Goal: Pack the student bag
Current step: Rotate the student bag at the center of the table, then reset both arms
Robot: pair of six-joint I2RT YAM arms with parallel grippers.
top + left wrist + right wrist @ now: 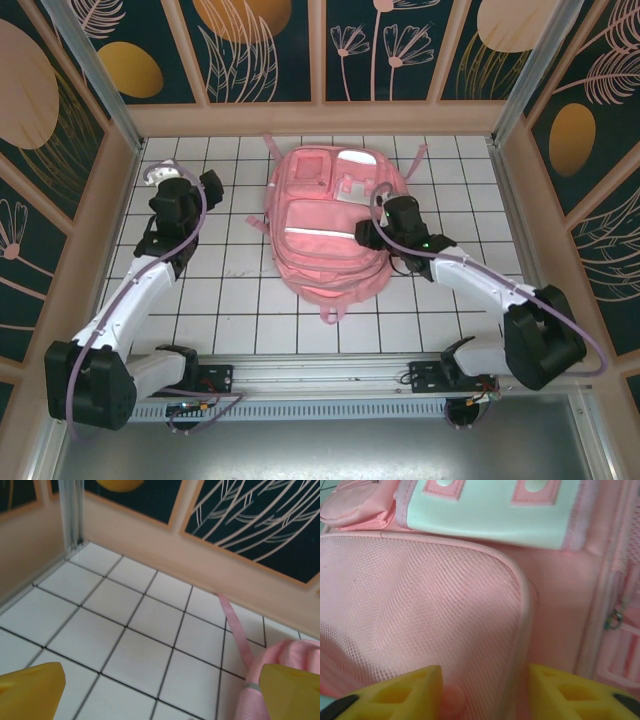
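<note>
The student bag [325, 225] lies flat on the tiled table, a big pink backpack with its white front panel [490, 510] facing up. My right gripper [375, 228] is low on the bag's right side. It is open, and its yellow fingers [400, 695] straddle the piped edge of the pink mesh pocket [420, 610]. A small pink knob [451, 700] sits against the left finger. My left gripper [205, 185] hangs over bare tiles left of the bag, wide open with nothing between its fingertips [30, 692]. The bag's rounded edge [295, 652] and a thin pink strap [237, 635] show beside it.
Peach walls [320, 118] with dark floral panels enclose the white tiled floor [230, 290] on three sides. A metal corner post [72, 510] stands at the back left. A zip pull [615, 617] hangs on the bag's right side.
</note>
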